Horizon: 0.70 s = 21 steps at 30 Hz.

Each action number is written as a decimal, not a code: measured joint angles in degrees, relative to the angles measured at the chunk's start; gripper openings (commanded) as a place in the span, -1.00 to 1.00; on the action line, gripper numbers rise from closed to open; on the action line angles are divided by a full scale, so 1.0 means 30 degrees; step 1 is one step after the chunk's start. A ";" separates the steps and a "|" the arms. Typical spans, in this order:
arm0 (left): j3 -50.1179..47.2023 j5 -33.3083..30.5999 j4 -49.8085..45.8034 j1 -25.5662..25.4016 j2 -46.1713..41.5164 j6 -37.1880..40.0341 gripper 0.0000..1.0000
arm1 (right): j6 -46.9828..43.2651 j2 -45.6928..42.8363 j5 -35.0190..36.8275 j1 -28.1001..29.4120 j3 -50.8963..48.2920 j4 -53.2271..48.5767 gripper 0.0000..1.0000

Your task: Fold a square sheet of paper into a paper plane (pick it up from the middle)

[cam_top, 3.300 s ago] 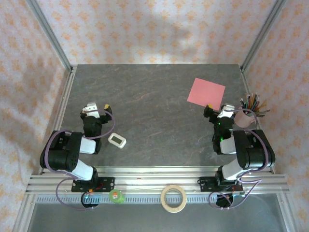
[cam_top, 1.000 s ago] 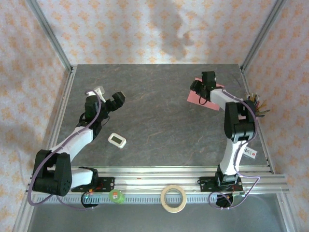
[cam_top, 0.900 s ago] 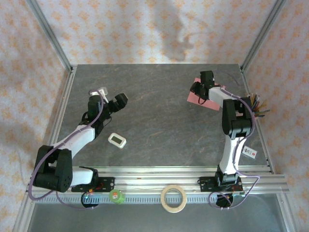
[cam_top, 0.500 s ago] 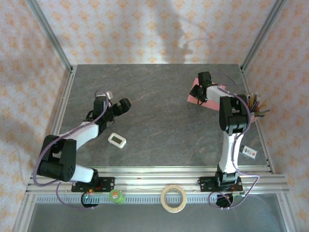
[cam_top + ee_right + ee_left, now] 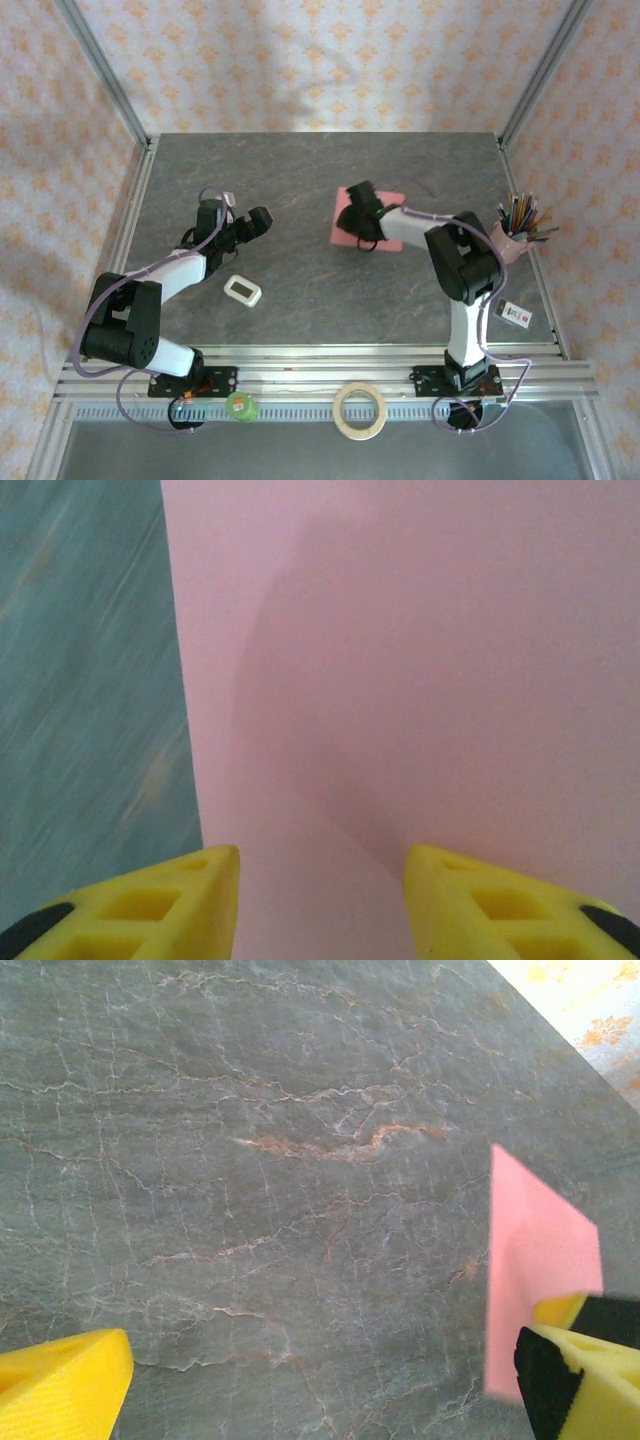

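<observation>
Where the right gripper (image 5: 320, 868) gapes — the sheet (image 5: 420, 650) lies beneath.

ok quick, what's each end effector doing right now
Left end effector: open, holding nothing.
Right end effector: open, sliding the square sheet of paper across the bench.

You get bright, even, diffuse light in the top view, with no glare on the dark bench (image 5: 300, 170) and the moving right arm blurred. A soft grey shadow smudges the back wall (image 5: 300, 75). The frame posts (image 5: 104, 70) splay outward toward the edges. In your left wrist view the bench veins are crisp, but the yellow fingertips (image 5: 65, 1385) of the left tool (image 5: 325, 1390) go soft up close. In your right wrist view the bench strip is smeared into streaks. A faint, broad shadow lies on the square sheet of paper (image 5: 450, 610) ahead of the right tool (image 5: 320, 880).
</observation>
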 measured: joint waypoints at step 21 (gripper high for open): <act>0.0393 0.0459 -0.0481 -0.0823 0.0299 -0.1166 0.82 | -0.3206 0.0648 -0.2455 -0.2076 0.3541 -0.1333 -0.41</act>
